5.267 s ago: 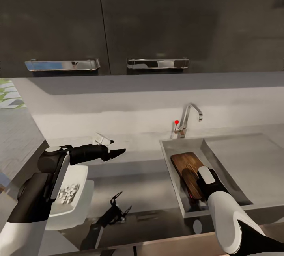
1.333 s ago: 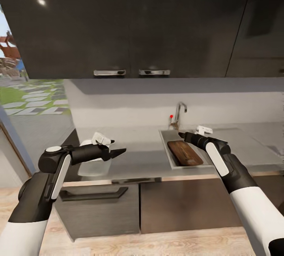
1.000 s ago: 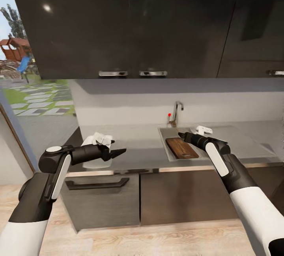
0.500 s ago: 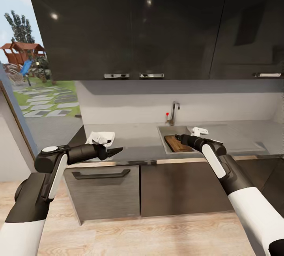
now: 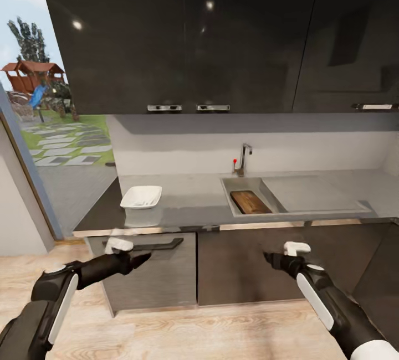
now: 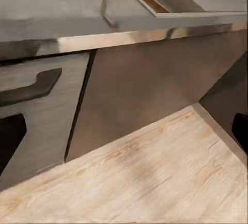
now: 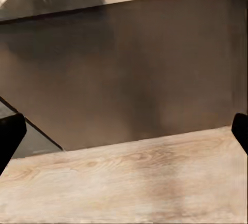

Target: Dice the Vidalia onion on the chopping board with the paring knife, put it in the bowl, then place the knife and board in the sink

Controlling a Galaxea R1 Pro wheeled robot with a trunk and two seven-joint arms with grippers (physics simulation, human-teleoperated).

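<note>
The dark brown chopping board lies inside the steel sink, under the chrome faucet. The paring knife is hidden from me. The white bowl sits on the grey countertop left of the sink; its contents are too small to make out. My left gripper hangs low in front of the drawer, open and empty, well below the bowl. My right gripper hangs open and empty in front of the cabinet door below the sink. The right wrist view has dark fingertips at both edges.
Dark wall cupboards hang above the counter. Below it are a drawer with a dark handle and brown cabinet doors. A light wooden floor lies between me and the cabinets. A window or doorway to a garden is at the left.
The view has pulled back from the counter, so the camera has moved. Both arms have dropped from counter height to in front of the lower cabinets, the right one away from the sink.
</note>
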